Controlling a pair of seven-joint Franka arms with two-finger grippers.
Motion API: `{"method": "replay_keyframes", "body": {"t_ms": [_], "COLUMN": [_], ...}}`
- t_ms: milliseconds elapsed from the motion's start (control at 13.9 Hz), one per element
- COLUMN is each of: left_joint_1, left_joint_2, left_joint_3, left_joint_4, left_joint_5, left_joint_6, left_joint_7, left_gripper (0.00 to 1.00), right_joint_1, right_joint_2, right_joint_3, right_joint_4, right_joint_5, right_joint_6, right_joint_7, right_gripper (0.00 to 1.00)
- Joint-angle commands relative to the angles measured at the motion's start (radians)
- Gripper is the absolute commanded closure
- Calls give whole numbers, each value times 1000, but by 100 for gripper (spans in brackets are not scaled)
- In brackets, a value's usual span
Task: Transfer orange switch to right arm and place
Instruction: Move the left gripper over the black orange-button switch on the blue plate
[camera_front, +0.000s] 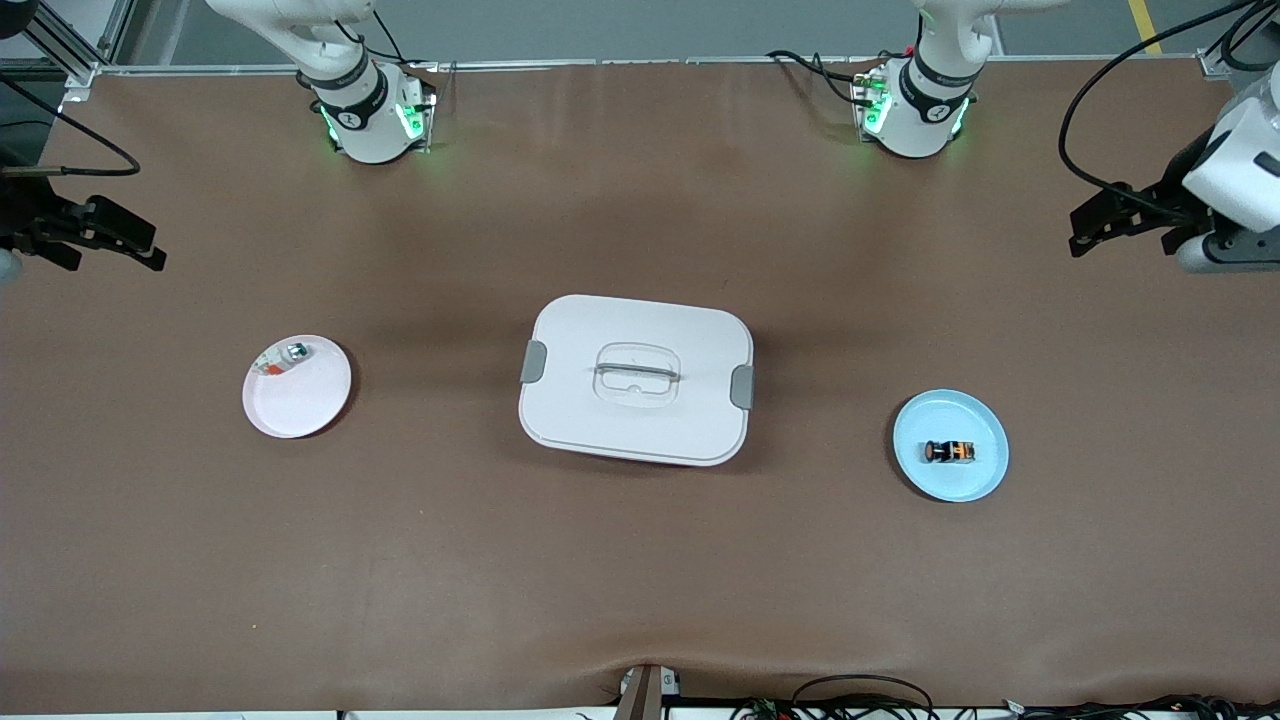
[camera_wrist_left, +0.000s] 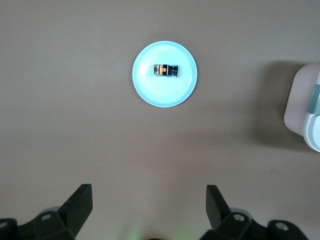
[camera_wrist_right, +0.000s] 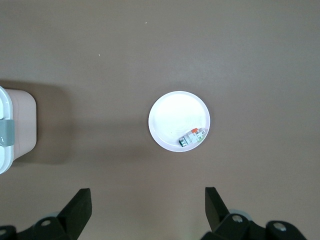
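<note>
A: Where is each end effector?

B: The left end effector (camera_front: 1085, 222) hangs in the air over the bare brown surface (camera_front: 640, 560) at the left arm's end, fingers spread wide and empty. In the left wrist view its two black fingers (camera_wrist_left: 80, 202) stand well apart with nothing between them. The right end effector (camera_front: 150, 252) hangs over the right arm's end of the surface, also wide open and empty; its fingers (camera_wrist_right: 80, 205) show the same wide gap in the right wrist view.

A: What is the biggest thing on the surface?

B: A white lidded box (camera_front: 636, 378) in the middle, with grey latches at its two short ends and a recessed handle on top.

A: And the plates?

B: A light blue plate (camera_front: 950, 445) lies toward the left arm's end, slightly nearer to the front camera than the box. A pink plate (camera_front: 297, 386) lies toward the right arm's end.

A: Where is the task's thing?

B: The orange switch (camera_front: 948, 452) lies on its side in the middle of the blue plate, black body with orange markings, apart from both end effectors.

A: Anything on the pink plate?

B: A small silver-and-green part (camera_front: 285, 358) with a red-white piece rests against its rim, at the edge farther from the front camera.
</note>
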Motion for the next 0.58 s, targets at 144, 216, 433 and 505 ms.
{"method": "replay_keyframes", "body": {"t_ms": [144,216,433,505], "left_joint_1": [5,3,8,9], "left_joint_2": [152,183,254,266], "left_joint_3": [5,5,5,5], "left_joint_4": [44,43,0,-32], "left_joint_5": [-4,-2,1,1], "left_joint_6": [62,82,179,229], "left_joint_7": [17,17,17,17], "left_gripper": [0,0,0,0], "right_joint_1": [-15,-15,-20,-20], "right_joint_2": [-26,-26,-24,-26], "right_joint_3": [8,8,6,6], "right_joint_4": [-21,-21,-18,-18], "right_joint_5": [15,15,15,13], "right_joint_6": [8,8,8,8], "right_joint_7": [-15,-14,-14,-14], "right_gripper": [0,0,0,0]}}
